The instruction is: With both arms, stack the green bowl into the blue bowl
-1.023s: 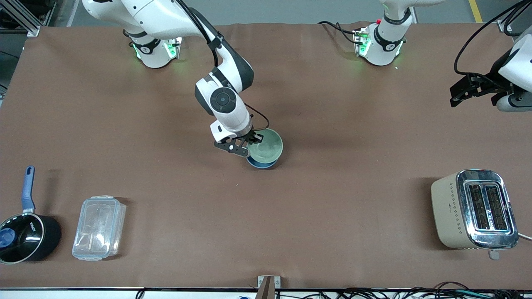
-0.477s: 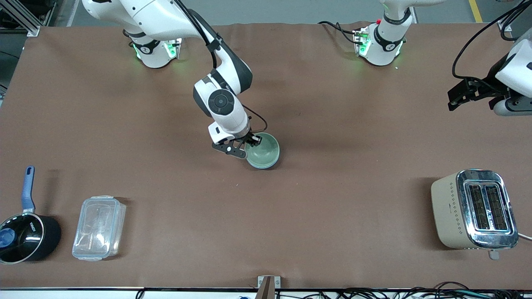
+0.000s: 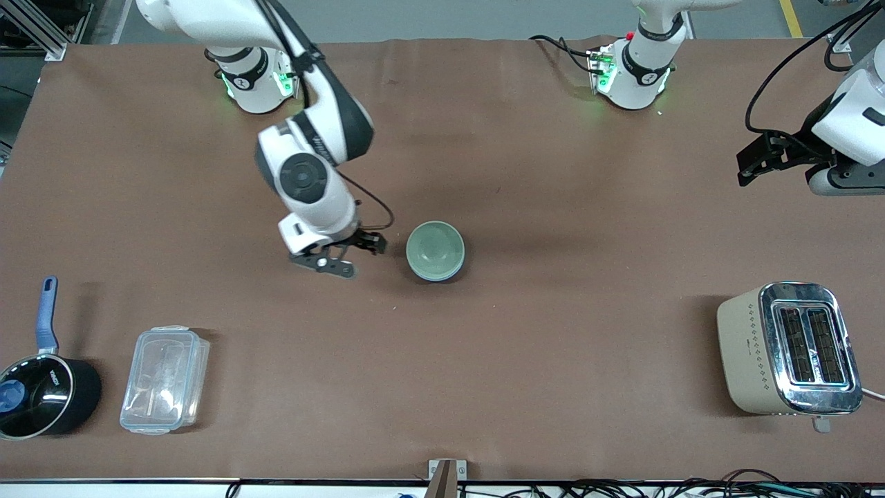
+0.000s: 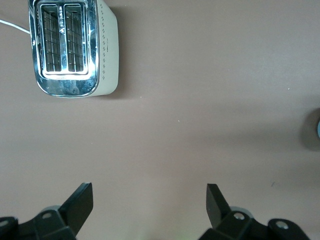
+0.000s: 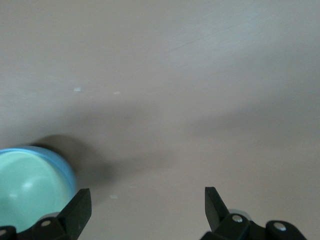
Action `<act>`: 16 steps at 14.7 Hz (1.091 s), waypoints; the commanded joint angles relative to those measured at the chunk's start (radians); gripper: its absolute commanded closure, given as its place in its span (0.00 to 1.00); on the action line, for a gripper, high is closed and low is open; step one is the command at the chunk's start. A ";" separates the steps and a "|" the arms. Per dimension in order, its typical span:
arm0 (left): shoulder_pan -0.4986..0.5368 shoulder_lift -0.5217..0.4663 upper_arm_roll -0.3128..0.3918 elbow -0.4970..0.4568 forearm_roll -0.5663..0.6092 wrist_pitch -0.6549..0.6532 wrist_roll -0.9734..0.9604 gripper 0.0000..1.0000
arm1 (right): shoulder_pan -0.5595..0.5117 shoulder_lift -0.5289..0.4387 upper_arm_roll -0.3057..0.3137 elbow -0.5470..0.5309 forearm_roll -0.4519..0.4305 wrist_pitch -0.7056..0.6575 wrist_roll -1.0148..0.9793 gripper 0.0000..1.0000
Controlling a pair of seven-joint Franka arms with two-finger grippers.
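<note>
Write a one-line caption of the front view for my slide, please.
Green bowl sits nested in the blue bowl at mid-table; the open right claw hangs beside it, the left claw waits above the toaster.

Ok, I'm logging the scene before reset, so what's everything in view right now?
green bowl: 1, pale green, mid-table, nested in blue bowl
blue bowl: 1, blue, under it, only an edge showing
toaster: 1, beige and chrome, left arm's end
saucepan: 1, black, blue handle, right arm's end
plastic container: 1, clear, beside saucepan
right gripper: open, empty, beside the bowls
left gripper: open, waiting over left arm's end
</note>
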 commanded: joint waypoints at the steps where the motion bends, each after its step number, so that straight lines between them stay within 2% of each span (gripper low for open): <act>1: 0.000 -0.004 -0.008 0.001 0.002 0.006 0.009 0.00 | -0.126 -0.131 0.012 -0.153 -0.031 -0.006 -0.137 0.00; 7: 0.005 -0.004 -0.008 0.001 0.003 0.004 0.008 0.00 | -0.468 -0.266 0.012 -0.163 -0.058 -0.094 -0.520 0.00; 12: 0.003 -0.003 -0.008 0.001 0.005 0.004 0.009 0.00 | -0.641 -0.366 0.012 -0.053 -0.058 -0.215 -0.666 0.00; 13: 0.006 -0.004 -0.008 0.001 0.005 0.004 0.009 0.00 | -0.663 -0.372 0.013 -0.007 -0.058 -0.261 -0.689 0.00; 16: 0.006 -0.003 -0.008 0.001 0.006 0.004 0.009 0.00 | -0.662 -0.363 0.015 0.243 -0.057 -0.495 -0.694 0.00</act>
